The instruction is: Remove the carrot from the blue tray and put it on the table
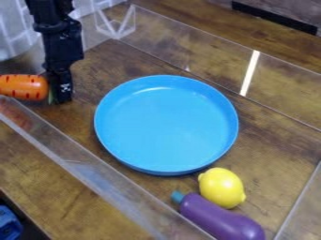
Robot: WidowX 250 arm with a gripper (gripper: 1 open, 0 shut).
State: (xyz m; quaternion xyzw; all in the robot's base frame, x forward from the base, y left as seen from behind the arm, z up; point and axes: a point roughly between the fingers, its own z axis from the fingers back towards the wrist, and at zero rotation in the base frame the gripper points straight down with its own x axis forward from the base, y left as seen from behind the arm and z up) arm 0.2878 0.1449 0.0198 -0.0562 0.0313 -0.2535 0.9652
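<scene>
bright glare strip upper R, soft img, blurry gripper area

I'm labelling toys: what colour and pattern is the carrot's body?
Orange with dark cross stripes, in the camera view.

Black arm upright, fingers (60, 92) pointing down

Dark robot arm (56, 23), ribbed edges
</scene>
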